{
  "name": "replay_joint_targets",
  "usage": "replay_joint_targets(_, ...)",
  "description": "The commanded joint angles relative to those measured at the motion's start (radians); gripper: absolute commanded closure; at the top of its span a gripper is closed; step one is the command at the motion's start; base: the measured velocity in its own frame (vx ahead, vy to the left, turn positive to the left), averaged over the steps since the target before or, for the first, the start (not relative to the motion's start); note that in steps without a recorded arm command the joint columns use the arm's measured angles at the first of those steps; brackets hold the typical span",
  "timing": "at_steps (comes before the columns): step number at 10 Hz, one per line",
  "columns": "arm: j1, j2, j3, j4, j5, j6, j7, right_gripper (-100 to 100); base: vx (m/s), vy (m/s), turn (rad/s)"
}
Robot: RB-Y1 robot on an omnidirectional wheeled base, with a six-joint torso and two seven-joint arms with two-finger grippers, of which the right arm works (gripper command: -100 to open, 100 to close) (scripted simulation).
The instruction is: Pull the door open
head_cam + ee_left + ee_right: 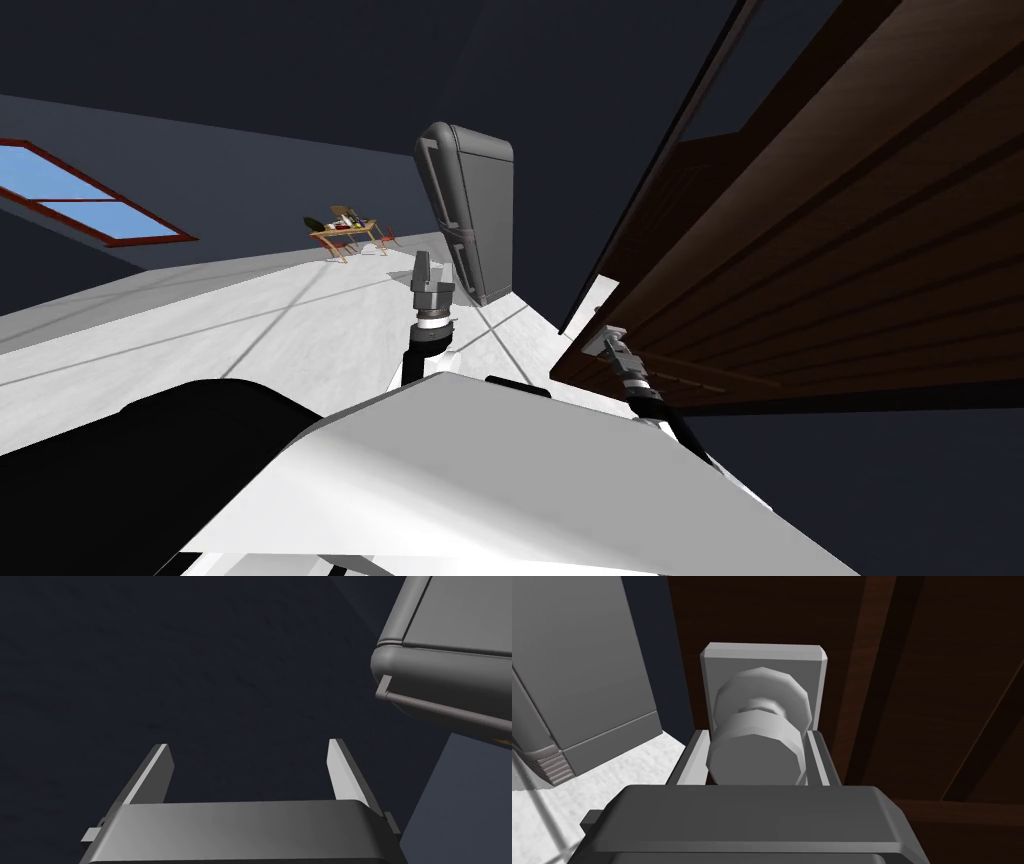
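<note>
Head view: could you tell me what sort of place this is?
Likely a home kitchen or dining area: a grey fridge on a white floor, a cluttered wooden table beyond it, and a dark wooden door whose knob my right gripper holds.

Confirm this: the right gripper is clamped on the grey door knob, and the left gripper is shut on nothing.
Not quite. The left wrist view shows the left gripper open, holding nothing. The right gripper is clamped on the grey door knob, as stated.
</note>
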State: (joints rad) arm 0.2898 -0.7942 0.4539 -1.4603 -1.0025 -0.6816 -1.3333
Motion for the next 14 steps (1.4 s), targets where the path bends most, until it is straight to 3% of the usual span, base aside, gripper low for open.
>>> replay_joint_targets(1,0.004,-0.013,0.012,0.0,0.006,-0.013,-0.015,100,-0.208,-0.063,0.126)
replay_joint_targets(6,0.01,-0.054,0.044,0.0,0.023,-0.05,-0.059,100,-0.218,-0.068,0.131)
replay_joint_targets(8,0.01,-0.054,0.046,0.002,0.024,-0.047,-0.059,100,-0.15,-0.06,0.076)
replay_joint_targets(14,0.024,-0.103,0.089,0.009,0.043,-0.104,-0.11,100,-0.181,-0.069,0.139)
